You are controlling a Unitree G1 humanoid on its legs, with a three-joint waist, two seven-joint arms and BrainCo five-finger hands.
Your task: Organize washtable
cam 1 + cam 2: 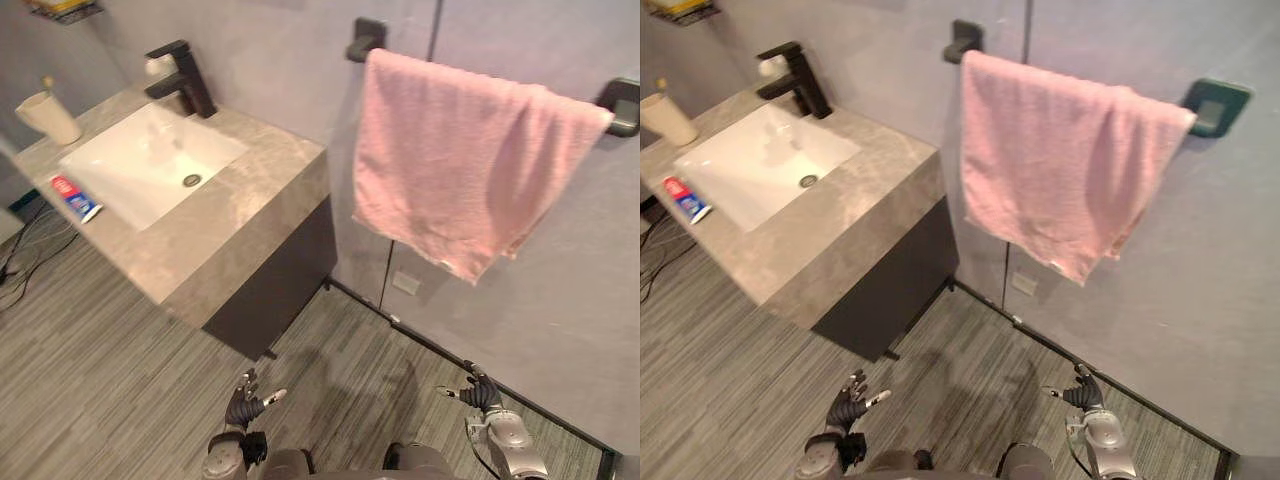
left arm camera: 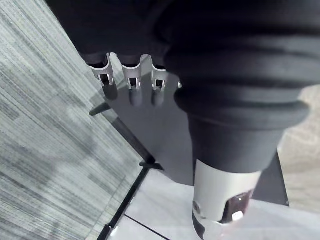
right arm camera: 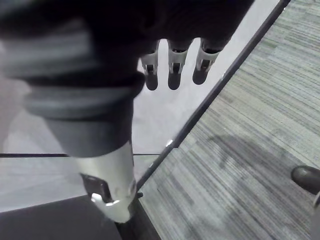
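Two hands hang low over the floor [image 1: 100, 350], close to the robot. The left hand [image 1: 243, 408] has its fingers [image 2: 131, 85] loose and a little spread, and it holds nothing. The right hand [image 1: 482, 395] has its fingers [image 3: 174, 70] loose too, and it holds nothing. The floor under them is grey with thin stripes, like wood.

Further on stands one washtable, with one grey stone worktop [image 1: 240, 215] on top and one dark cupboard [image 1: 275, 285] below. One white sink [image 1: 140, 165] is set in the worktop, with one small round drain [image 1: 192, 180] in it. One tube [image 1: 75, 197], red, white and blue, lies flat on the worktop, just beside the sink's edge on the side away from the wall. One pale cup [image 1: 48, 115] stands upright at the back of the worktop. Something thin sticks up from it, too small to tell. One black tap [image 1: 185, 75] stands behind the sink, near the cup but apart from it.

Furthest is the grey wall [image 1: 560, 300]. One pink towel [image 1: 470, 160] hangs there, to the right of the washtable, between two dark holders [image 1: 365, 40], one at each end. One small wire shelf [image 1: 65, 10] sits high on the wall above the cup, with something yellow on it.
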